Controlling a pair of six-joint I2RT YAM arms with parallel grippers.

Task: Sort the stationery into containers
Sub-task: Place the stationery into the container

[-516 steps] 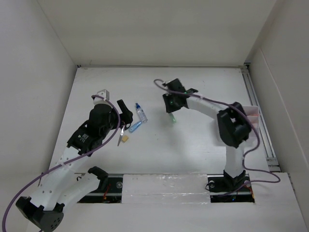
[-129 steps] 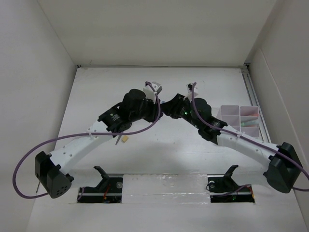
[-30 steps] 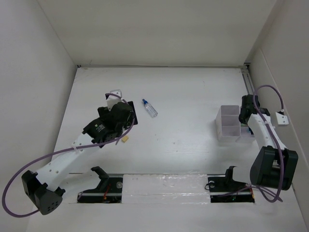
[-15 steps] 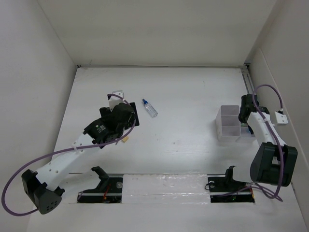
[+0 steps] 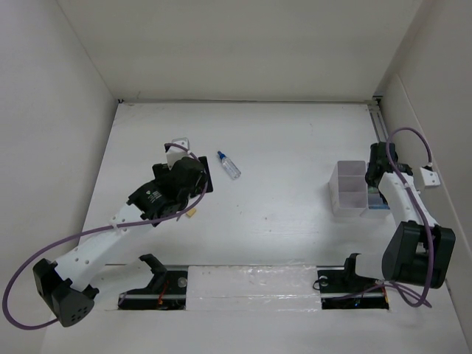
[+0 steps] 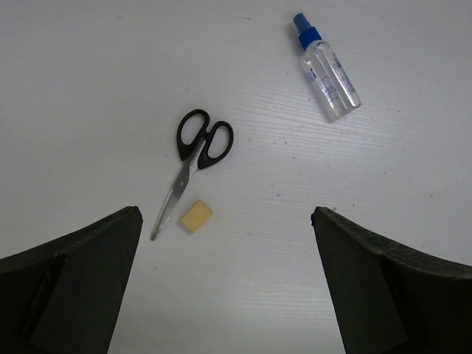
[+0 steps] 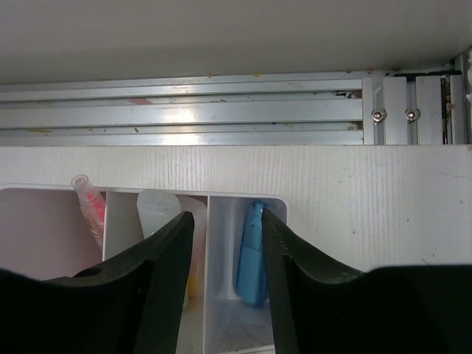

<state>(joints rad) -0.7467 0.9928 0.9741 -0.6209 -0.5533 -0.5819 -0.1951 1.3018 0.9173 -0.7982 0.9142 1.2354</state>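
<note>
Standing well apart, the two arms now occupy opposite sides of the worktop (image 5: 287,140); some seconds earlier their wrists met near its middle. Over the last second neither arm has shifted noticeably; only the right pincer (image 7: 227,217) has parted its jaws.

Left arm: stretched forward and inward from its base, wrist slanting down.
Left pincer (image 6: 226,214): released, jaws fully spread, hovering above the black-handled scissors (image 6: 195,158) and yellow eraser (image 6: 197,216); the eraser lies just beside the blades.
Glue bottle (image 6: 330,70): on its side farther out, apart from both.

Right arm: folded back at the right edge, wrist over the organiser (image 5: 348,198).
Right pincer: released, grasping nothing. The blue marker (image 7: 252,254) rests in the end compartment below the gap; an orange-red pen (image 7: 90,206) is in a separate compartment.
</note>
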